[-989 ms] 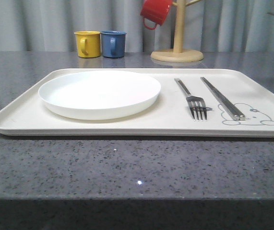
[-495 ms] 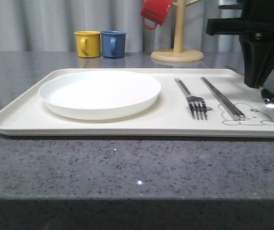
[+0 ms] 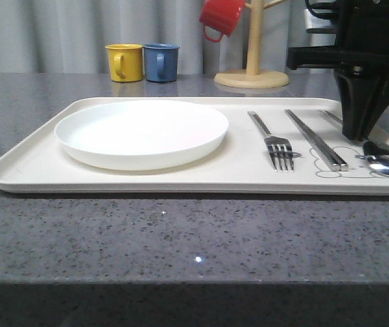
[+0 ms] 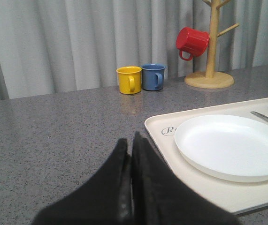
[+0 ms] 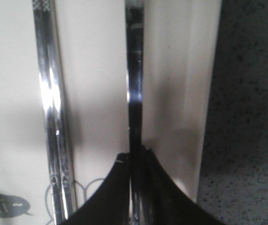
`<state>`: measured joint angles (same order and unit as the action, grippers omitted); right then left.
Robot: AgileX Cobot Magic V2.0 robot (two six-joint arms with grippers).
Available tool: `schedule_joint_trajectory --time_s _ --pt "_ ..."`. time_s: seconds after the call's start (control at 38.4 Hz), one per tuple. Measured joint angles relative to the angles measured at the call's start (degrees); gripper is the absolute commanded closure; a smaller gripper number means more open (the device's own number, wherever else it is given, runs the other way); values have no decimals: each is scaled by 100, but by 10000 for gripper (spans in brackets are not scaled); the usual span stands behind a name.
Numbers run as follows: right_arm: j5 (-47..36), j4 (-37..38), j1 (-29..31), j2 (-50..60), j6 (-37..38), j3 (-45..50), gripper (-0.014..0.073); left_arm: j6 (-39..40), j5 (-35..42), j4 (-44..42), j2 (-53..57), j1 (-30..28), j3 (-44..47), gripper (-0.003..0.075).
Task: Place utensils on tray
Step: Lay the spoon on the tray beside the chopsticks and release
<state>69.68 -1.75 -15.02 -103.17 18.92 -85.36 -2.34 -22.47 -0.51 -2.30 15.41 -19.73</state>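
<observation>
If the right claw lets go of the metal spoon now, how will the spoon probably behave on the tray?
The spoon looks polished and rigid, so it should not bend. Its rounded bowl may rock a little on the tray. The shiny, thin handle pinched in the right claw seems slippery, so it might slide if nudged.

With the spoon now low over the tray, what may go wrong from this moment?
1. The spoon hangs close to the right rim of the tray; released crooked, it may rest on the rim or slide off.
2. The right hand is shut on the spoon handle, with the chopsticks alongside; a sideways drift could knock them.
</observation>
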Motion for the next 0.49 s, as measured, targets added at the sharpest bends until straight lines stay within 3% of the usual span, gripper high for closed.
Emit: schedule_joint_trajectory --time_s 0.31,0.49 --pt "11 0 0 0 0 -85 271 0 0 0 0 0 0 738" --pt "61 0 0 0 0 -661 255 0 0 0 0 0 0 738"
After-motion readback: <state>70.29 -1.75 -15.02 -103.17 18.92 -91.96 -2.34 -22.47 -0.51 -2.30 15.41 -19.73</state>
